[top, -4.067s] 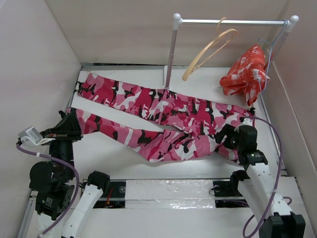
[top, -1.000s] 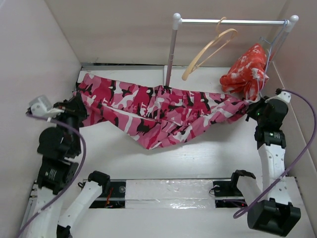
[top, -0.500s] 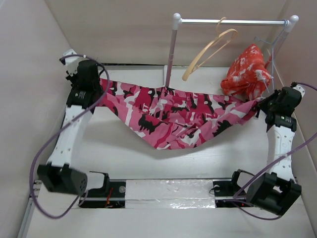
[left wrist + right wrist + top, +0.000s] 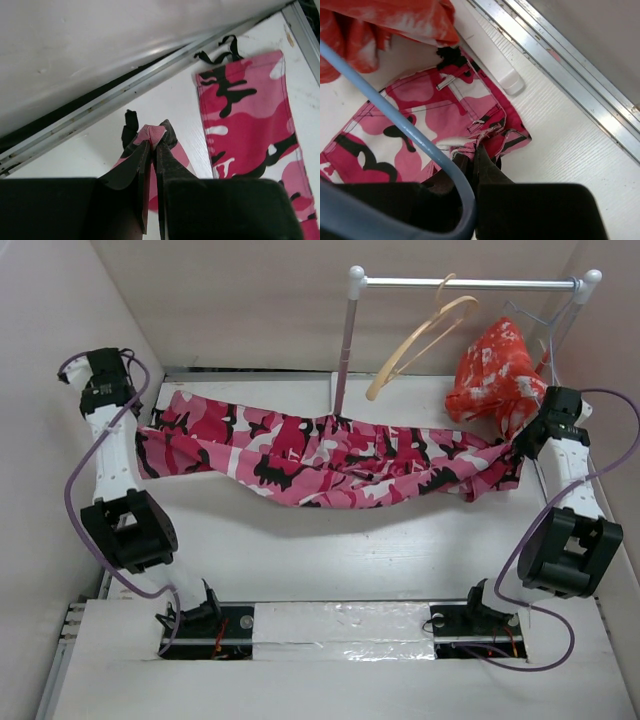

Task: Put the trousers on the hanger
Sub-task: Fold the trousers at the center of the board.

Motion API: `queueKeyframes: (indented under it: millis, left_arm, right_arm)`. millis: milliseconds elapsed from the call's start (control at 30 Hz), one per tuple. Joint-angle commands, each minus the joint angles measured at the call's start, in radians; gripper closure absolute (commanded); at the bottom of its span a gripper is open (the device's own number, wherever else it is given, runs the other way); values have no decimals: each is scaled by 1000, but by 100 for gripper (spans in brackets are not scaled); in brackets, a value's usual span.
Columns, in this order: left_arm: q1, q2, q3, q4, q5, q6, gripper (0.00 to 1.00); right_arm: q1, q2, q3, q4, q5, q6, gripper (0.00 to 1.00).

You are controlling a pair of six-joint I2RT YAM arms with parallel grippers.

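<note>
The camouflage trousers (image 4: 330, 460) stretch across the table between my two grippers and sag in the middle. My left gripper (image 4: 142, 432) is shut on their left end; the left wrist view shows pink fabric (image 4: 152, 134) pinched at the fingertips and a leg end (image 4: 250, 120) flat on the table beside it. My right gripper (image 4: 520, 445) is shut on the waist end, bunched at the fingers (image 4: 487, 167) in the right wrist view. The tan wooden hanger (image 4: 420, 335) hangs tilted from the rail (image 4: 470, 284), behind the trousers and apart from both grippers.
A red-orange garment (image 4: 495, 375) hangs at the rail's right end on a grey-blue wire hanger (image 4: 405, 125), which crosses close in front of my right gripper. The rail's white post (image 4: 345, 340) stands just behind the trousers. Walls enclose the table on three sides.
The trousers lay flat with both legs spread; now they are lifted and held stretched. In the last half second my left arm swung outward and the left end dropped lower.
</note>
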Motion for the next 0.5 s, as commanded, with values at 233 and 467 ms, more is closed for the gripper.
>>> queueKeyframes:
  millis: [233,467]
  left_arm:
    - [79,33,124,3,73,-69,100]
    - [68,-163,-77,37,51,-35,100]
  right_arm:
    - [-35,52,68,141,54,-9,100]
    - [-35,175,174,117,68,-11,100]
